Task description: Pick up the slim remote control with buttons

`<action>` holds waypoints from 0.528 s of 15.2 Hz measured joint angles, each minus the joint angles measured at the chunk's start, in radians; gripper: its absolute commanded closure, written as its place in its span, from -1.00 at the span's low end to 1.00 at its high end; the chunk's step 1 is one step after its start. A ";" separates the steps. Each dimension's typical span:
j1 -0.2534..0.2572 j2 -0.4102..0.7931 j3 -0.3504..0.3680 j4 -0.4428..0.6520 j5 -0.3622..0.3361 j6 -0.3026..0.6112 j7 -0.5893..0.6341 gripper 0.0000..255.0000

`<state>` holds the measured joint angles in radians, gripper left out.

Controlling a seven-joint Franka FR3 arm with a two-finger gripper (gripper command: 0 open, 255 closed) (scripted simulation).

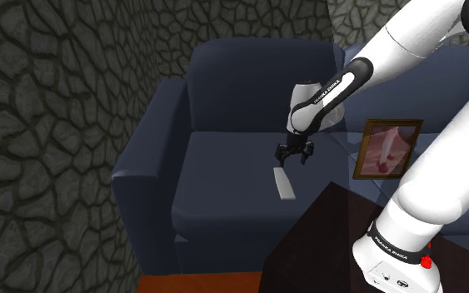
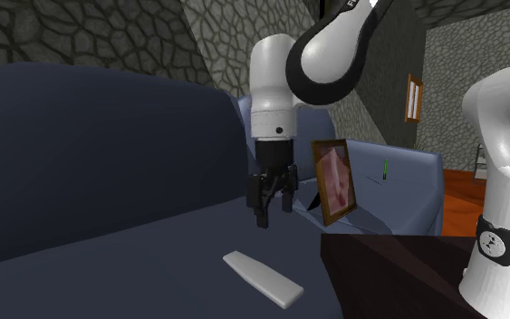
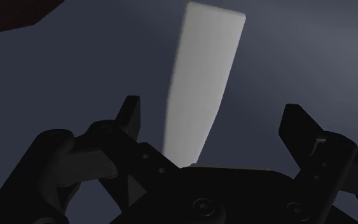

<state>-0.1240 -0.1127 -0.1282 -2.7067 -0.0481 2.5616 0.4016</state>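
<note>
Tool [image 3: 212,111] wide open w/ nothing held, above grey remote [image 3: 203,83] end, flat on sofa [image 1: 224,179]

Living room — sofa [image 1: 224,158], framed picture [image 1: 386,150]

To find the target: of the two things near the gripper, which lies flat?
The pale grey remote lies flat; the framed picture stands propped upright.

The all-black two-finger gripper [image 3: 212,111] hangs over a dark blue seat cushion [image 3: 63,70], fingers spread wide; a slim, plain pale-grey remote [image 3: 204,70] lies between them, untouched.
</note>
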 measured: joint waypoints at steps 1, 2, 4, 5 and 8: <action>-0.001 0.044 -0.003 0.011 0.011 0.036 0.002 -1.00; -0.003 0.096 -0.006 0.023 0.025 0.079 0.002 -1.00; -0.009 0.195 -0.009 0.059 0.060 0.148 -0.005 -1.00; -0.012 0.247 -0.006 0.076 0.081 0.185 -0.008 -1.00; -0.037 0.377 0.010 0.127 0.142 0.272 -0.028 -1.00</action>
<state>-0.1615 0.2638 -0.1184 -2.5800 0.0940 2.8335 0.3739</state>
